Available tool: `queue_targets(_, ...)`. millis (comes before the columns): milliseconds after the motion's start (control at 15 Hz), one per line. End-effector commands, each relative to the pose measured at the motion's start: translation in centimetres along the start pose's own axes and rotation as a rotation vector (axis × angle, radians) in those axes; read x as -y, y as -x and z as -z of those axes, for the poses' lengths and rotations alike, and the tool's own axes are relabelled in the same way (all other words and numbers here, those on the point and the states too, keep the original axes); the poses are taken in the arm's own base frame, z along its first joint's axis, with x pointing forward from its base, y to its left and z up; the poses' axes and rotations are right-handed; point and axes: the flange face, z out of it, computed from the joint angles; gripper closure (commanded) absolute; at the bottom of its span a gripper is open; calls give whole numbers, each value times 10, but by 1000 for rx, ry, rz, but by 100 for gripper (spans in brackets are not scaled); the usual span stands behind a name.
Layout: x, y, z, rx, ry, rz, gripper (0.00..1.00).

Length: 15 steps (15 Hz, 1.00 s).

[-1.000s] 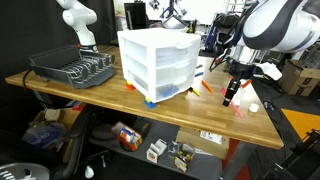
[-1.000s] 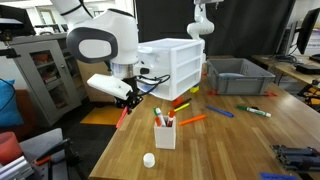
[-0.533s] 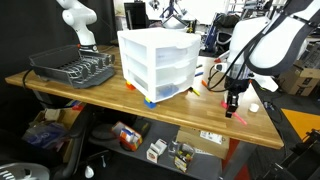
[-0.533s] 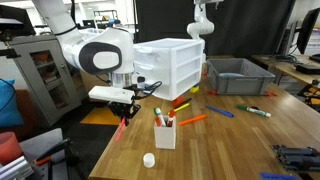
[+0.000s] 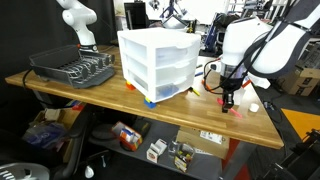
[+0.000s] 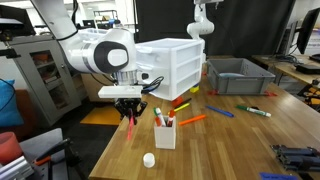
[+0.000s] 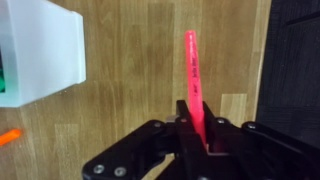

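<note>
Franka arm (image 5: 258,45), white-shelled, bent sharply so that its upper links arch over and its last links descend; seen likewise in an exterior view (image 6: 100,52), with the wrist directed straight down. Robotiq gripper (image 5: 228,94), black, at the low end of the arm, pointing vertically downward in both exterior views. In the wrist view the gripper enters from the bottom edge, and its two black fingers (image 7: 184,120) are drawn together on a thin red marker (image 7: 190,65), which lies crosswise to the gripper's axis. The jaws stand almost fully closed, separated only by the marker's width.
</note>
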Motion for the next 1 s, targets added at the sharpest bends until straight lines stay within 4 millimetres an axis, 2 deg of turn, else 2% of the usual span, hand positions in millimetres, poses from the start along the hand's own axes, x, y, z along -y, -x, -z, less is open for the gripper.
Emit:
queue_targets(0, -13, -4, -8, 28, 32, -9, 55)
queue_targets(267, -21, -6, -9, 23, 31, -25, 26)
queue_targets(533, -27, -5, 1, -2, 26, -51, 0)
queue_targets(733, -26, -2, 11, -20, -15, -99, 0)
queue_targets(933, -17, -6, 24, -52, -55, -168, 0)
